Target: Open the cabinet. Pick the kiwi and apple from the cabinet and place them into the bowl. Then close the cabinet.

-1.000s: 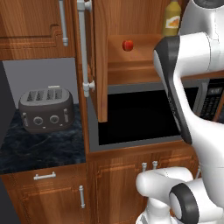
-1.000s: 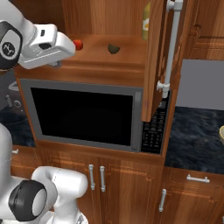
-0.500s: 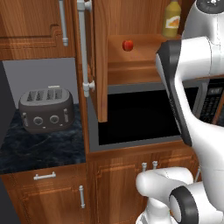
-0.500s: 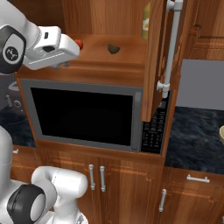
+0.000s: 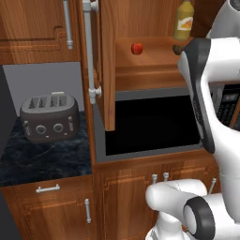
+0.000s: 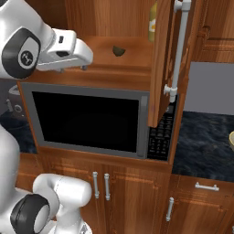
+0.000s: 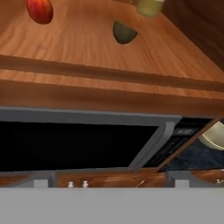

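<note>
inside, apple on cabinet shelf; microwave beneath

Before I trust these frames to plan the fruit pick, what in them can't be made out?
- Jaws: open or shut cannot be told in the right base view; the white hand covers them.
- Kiwi: left base view, mostly behind the arm.
- Bowl: cut by the right edge of the right base view.
- Yellow bottle: top cut off in the hand view.
- Apple: clipped by the hand view's top edge.
</note>
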{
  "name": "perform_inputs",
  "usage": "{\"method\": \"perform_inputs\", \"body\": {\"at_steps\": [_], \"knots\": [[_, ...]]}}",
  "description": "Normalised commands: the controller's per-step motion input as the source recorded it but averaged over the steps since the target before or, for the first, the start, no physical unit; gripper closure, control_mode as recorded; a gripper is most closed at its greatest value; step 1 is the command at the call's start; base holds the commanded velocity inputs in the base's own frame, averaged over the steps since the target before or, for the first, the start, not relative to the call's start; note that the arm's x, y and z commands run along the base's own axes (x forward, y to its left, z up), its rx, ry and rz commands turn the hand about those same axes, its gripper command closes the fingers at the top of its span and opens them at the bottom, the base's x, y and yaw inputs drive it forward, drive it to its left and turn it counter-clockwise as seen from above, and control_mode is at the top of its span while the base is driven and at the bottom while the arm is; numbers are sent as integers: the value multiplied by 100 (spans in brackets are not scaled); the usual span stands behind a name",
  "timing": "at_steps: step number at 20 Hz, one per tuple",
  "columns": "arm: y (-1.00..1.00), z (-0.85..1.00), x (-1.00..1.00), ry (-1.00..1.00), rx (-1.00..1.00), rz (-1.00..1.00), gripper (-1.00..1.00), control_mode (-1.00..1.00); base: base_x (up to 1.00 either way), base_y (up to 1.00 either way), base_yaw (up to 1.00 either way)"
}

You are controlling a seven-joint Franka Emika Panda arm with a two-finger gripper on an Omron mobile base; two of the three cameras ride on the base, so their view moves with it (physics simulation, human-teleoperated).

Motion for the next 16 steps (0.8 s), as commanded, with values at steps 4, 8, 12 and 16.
{"method": "perform_inputs", "body": {"at_steps": [4, 8, 12, 16], "knots": [[-25, 0, 0, -9, 17, 0, -100, -100, 0, 0, 0], [-23, 0, 0, -6, 13, -2, -100, -100, 0, 0, 0], [-2, -1, 0, -10, 0, -3, -100, -100, 0, 0, 0], [0, 0, 0, -7, 0, -2, -100, -100, 0, 0, 0]]}}
